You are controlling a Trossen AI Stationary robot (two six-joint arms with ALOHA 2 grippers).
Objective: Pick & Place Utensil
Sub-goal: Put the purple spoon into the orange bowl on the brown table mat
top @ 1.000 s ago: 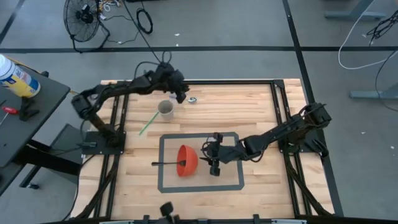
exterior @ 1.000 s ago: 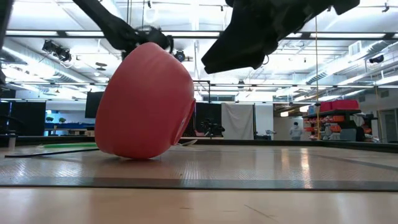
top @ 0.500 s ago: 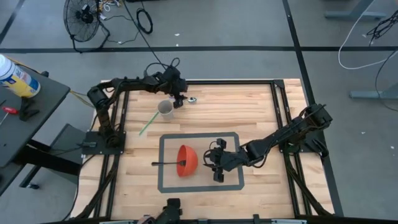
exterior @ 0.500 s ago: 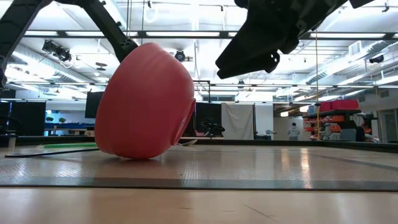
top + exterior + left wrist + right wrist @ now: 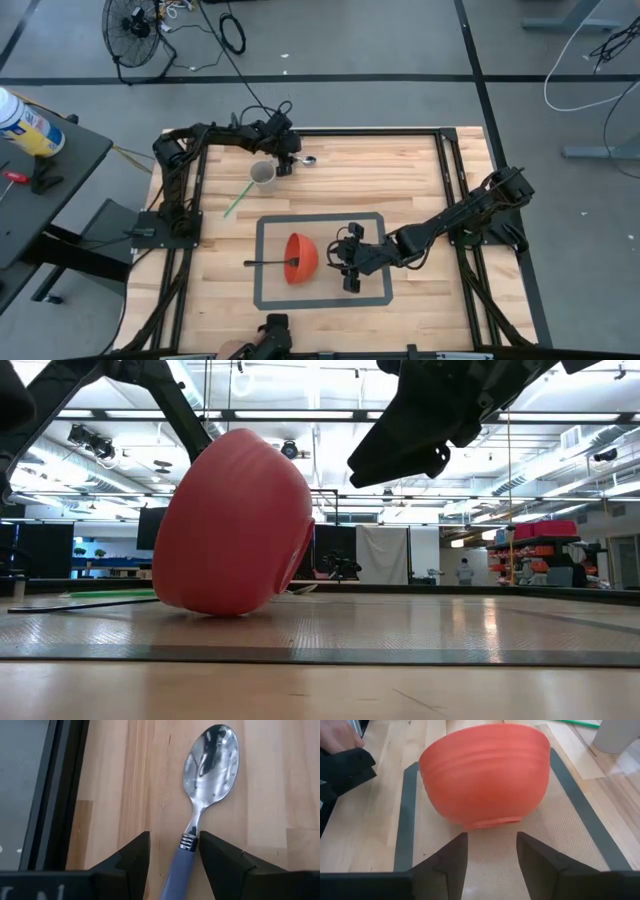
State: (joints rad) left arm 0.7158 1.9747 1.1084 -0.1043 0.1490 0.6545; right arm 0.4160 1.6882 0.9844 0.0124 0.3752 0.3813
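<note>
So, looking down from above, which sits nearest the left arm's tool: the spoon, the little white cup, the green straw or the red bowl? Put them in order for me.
From the left tool, at the table's far edge:
1. Spoon, right at its tip, between the open fingers in the wrist view.
2. White cup, just beside it.
3. Green straw, slanting away past the cup.
4. Red bowl, on the grey mat, by the right tool.

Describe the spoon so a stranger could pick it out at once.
Start at the table's far edge, where the left pincer sits beside a white cup. The spoon lies flat between its open fingers. It alone has a shiny metal bowl and a blue-grey handle.
</note>
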